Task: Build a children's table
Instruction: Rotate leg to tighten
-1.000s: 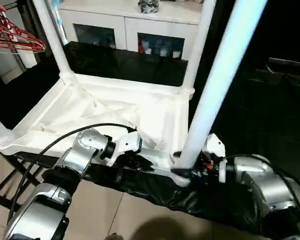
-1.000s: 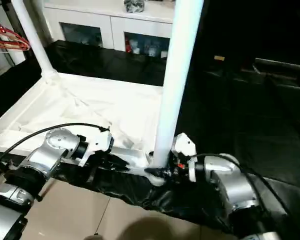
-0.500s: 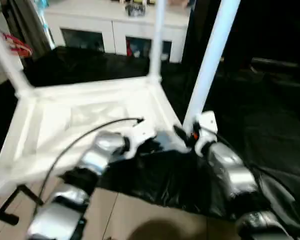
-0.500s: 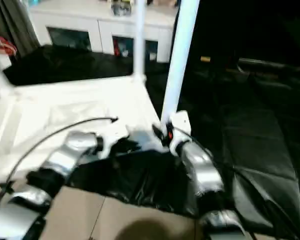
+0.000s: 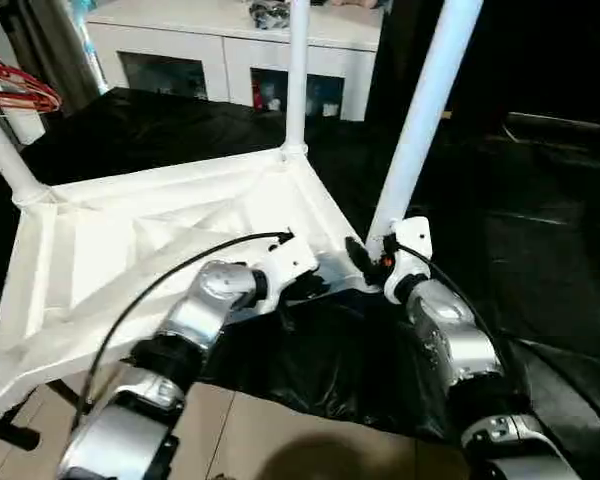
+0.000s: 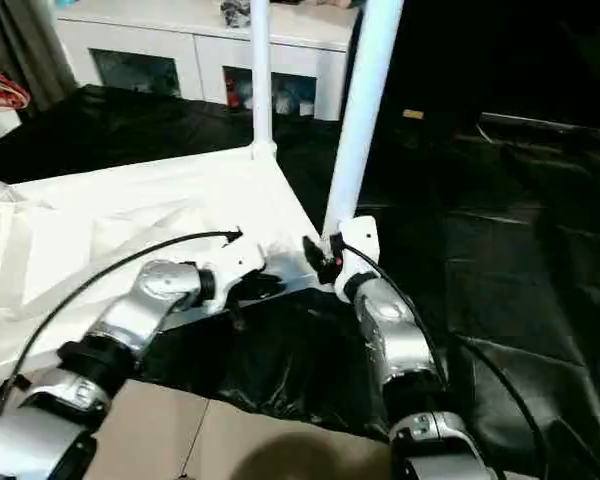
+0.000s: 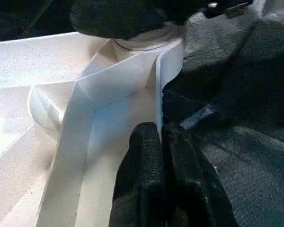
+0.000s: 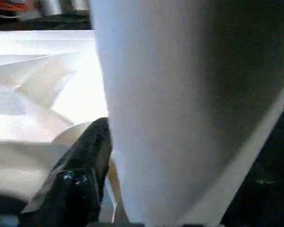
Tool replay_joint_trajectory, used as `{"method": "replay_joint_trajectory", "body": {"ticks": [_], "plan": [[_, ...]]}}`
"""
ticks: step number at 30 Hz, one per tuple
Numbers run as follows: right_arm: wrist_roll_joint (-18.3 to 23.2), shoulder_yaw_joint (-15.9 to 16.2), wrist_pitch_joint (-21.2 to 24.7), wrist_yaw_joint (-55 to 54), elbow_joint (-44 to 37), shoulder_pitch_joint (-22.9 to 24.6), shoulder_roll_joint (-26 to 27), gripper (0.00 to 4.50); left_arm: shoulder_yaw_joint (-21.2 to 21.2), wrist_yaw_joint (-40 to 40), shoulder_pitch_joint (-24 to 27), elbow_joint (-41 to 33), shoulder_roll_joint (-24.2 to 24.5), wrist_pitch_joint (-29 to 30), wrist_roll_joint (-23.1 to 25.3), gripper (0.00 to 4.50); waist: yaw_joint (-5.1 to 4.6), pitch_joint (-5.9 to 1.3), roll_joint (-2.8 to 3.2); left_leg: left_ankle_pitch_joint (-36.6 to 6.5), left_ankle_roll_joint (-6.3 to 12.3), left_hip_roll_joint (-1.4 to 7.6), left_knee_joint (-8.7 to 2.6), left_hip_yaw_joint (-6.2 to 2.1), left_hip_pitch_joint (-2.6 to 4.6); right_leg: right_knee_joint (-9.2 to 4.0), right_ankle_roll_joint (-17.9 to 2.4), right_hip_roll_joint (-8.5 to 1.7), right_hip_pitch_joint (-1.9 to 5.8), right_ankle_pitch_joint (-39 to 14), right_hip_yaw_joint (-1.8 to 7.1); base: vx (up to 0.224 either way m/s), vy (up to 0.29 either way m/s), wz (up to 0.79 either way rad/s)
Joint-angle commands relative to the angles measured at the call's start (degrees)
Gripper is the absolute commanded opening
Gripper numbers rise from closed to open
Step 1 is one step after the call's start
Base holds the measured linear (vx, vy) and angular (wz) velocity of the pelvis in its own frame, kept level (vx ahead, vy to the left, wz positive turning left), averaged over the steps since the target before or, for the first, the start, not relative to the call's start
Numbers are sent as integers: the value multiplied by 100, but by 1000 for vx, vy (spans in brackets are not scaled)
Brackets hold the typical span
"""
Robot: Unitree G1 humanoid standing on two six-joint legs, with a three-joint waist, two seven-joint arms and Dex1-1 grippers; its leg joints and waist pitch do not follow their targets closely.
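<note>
Table top (image 5: 160, 240) lies underside-up on black sheeting (image 5: 310, 360), legs standing vertical from its corner sockets. Near-right leg (image 5: 420, 120) rises directly ahead of the right gripper (image 5: 365, 262), jaws spread around its base; whether they grip is unclear. Left gripper (image 7: 162, 142) jaws clenched on the top's near rim, just beside that socket, forearm low and level.

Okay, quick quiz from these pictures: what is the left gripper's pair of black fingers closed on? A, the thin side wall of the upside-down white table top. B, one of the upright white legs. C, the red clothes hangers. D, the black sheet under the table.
A: in the left wrist view the left gripper has its fingers pinched shut on the thin upright wall of the table top, just short of the corner socket.
</note>
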Motion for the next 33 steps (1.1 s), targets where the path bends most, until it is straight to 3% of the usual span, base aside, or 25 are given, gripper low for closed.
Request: {"method": "replay_joint_trajectory", "body": {"ticks": [1,8,9,13,14,18,22,26,33], "plan": [[30,736,278,869,55,253,97,312,2,-178,-58,-224,-26,-251,-168,0,-6,-233,11,-1377,166,65,-392,6,-82,-430,-929,-245,296,-1123,209,0,0,0],[203,1155,302,2666,-662,530,-877,312,37,-1181,-47,-250,436,-471,-459,0,22,-253,30,-1016,321,79,-335,27,-86,-340,-1216,-233,325,-410,196,0,0,0],[199,1283,238,3159,-768,589,-1151,312,51,-1468,-46,-256,540,-511,-563,0,45,-260,15,-969,366,80,-316,38,-79,-328,-1267,-225,335,-313,188,0,0,0],[178,1374,227,3557,-843,627,-1364,312,40,-1736,-42,-241,644,-549,-648,0,66,-270,-20,-733,516,90,-273,57,-99,-276,-1476,-236,327,37,177,0,0,0],[182,1411,213,3742,-878,639,-1457,312,37,-1867,-29,-243,697,-544,-693,0,71,-267,-37,-728,525,93,-276,61,-99,-282,-1473,-239,330,1,178,0,0,0],[274,1578,393,4361,-1098,631,-1754,312,-11,-2505,69,-343,909,-486,-893,0,85,-261,18,-811,517,108,-284,56,-92,-284,-1509,-242,317,-154,178,0,0,0],[356,1686,502,4687,-1220,651,-1886,287,-47,-2750,33,-245,969,-490,-893,0,115,-264,7,-828,467,111,-279,56,-84,-279,-1521,-244,324,-126,177,0,0,0],[395,1736,611,4916,-1308,691,-1932,260,-21,-2841,-27,-169,984,-485,-907,0,149,-270,30,-811,453,114,-268,53,-85,-268,-1543,-250,320,-89,179,0,0,0],[465,1811,750,5002,-1465,786,-1955,255,-53,-2889,-19,-190,993,-459,-927,0,186,-271,39,-906,351,114,-272,47,-79,-272,-1508,-245,323,-146,178,0,0,0]]}}
